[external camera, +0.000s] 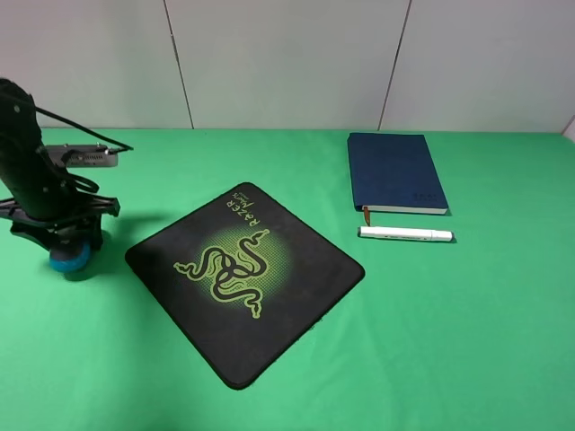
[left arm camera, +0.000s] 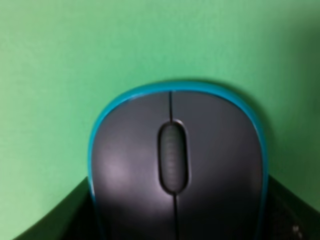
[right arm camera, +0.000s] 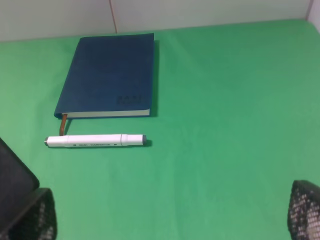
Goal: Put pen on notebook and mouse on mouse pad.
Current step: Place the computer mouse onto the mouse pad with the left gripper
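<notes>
The mouse (external camera: 69, 258), dark grey on top with teal sides, is held just above the green cloth left of the mouse pad (external camera: 243, 278). My left gripper (external camera: 65, 241) is down over it. In the left wrist view the mouse (left arm camera: 177, 160) fills the lower middle of the frame and dark fingers (left arm camera: 65, 220) press against both its sides. The white pen (external camera: 406, 234) lies just in front of the navy notebook (external camera: 395, 172), apart from it. My right gripper (right arm camera: 167, 217) hovers open, short of the pen (right arm camera: 95, 140) and notebook (right arm camera: 107, 75), with nothing between its fingers (right arm camera: 30, 217).
A small grey box (external camera: 85, 157) with a cable is part of my left arm. White wall panels close off the far edge of the table. A corner of the mouse pad (right arm camera: 15, 175) shows in the right wrist view.
</notes>
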Robot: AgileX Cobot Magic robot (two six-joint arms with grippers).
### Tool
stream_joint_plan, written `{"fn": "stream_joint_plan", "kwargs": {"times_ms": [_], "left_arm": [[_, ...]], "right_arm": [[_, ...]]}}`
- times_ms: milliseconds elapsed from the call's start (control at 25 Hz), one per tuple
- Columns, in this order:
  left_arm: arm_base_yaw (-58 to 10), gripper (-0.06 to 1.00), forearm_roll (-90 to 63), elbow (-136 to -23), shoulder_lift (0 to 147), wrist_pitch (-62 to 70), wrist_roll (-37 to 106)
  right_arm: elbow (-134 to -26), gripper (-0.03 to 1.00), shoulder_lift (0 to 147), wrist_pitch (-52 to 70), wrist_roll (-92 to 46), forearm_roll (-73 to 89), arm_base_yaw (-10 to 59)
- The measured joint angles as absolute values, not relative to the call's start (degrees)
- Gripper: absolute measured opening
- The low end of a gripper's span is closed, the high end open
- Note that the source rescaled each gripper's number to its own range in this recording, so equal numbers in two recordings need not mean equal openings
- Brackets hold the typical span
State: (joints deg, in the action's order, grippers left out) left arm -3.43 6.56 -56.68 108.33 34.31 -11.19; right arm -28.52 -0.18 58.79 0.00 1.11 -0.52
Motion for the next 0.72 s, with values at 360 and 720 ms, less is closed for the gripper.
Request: {"fn": "stream_joint_plan", "kwargs": {"times_ms": [360, 720], "left_arm": [[-3.72, 0.0, 5.69, -63.4, 105.27, 45.47, -11.25], [-11.21, 0.0, 5.52, -64.15, 105.27, 46.79, -15.65]], "right_arm": [[-28.52, 1.0, -0.18, 58.79, 0.0, 1.11, -0.52], [-28.52, 1.0, -0.18, 58.79, 0.0, 1.11, -0.52]]}}
